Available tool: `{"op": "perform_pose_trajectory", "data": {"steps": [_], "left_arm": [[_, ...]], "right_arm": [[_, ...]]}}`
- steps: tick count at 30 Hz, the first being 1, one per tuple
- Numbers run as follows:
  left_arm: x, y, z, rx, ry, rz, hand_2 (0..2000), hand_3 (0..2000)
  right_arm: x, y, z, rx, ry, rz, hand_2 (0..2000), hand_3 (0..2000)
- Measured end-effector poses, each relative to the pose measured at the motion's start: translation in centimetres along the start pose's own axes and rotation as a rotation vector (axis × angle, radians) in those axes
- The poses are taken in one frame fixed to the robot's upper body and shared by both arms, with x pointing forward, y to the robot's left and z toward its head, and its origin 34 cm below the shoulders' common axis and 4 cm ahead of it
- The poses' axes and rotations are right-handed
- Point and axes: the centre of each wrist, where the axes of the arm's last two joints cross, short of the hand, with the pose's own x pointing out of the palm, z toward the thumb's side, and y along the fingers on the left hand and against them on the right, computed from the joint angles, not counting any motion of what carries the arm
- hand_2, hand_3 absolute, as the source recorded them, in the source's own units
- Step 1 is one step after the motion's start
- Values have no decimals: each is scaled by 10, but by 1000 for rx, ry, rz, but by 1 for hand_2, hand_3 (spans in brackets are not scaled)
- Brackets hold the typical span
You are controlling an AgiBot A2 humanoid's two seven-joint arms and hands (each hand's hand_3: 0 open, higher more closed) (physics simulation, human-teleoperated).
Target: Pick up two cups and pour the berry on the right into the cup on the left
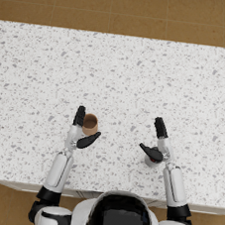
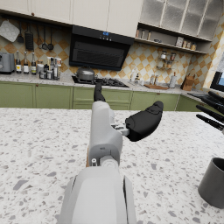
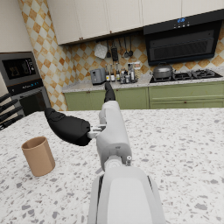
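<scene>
Brown cup (image 1: 90, 124) between left hand's (image 1: 82, 131) spread fingers (ungripped); grey cup (image 1: 151, 161) under open right hand (image 1: 157, 142).

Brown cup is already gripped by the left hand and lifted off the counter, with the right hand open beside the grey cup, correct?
Not quite. The brown cup stands on the counter, ungripped: the left hand is open around it. The head view and right wrist view show this. The right hand is open beside the grey cup, as you said.

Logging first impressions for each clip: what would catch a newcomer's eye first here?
Two open dark hands on a speckled white counter, each beside a cup. The left hand flanks an upright brown cup; the right hand sits over a dark grey cup, largely hidden beneath it. Neither cup is lifted yet.
</scene>
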Motion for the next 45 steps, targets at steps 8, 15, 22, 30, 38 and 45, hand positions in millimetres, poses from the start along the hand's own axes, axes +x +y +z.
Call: {"op": "perform_pose_trajectory", "data": {"steps": [8,15,22,30,38,45], "left_arm": [[0,0,0,0,0,0,0,0],[0,0,0,0,0,0,0,0],[-15,-18,-1,81,43,-26,0,0],[-24,-42,-17,15,255,10,0,0],[-26,-41,-40,-61,253,20,0,0],[-29,-24,-58,-104,221,51,0,0]], "right_arm": [[0,0,0,0,0,0,0,0],[0,0,0,0,0,0,0,0],[6,22,3,-87,33,-82,0,0],[8,63,-3,-3,287,-98,0,0],[0,96,-21,140,338,-126,0,0],[-14,104,-51,260,315,-175,0,0]]}}
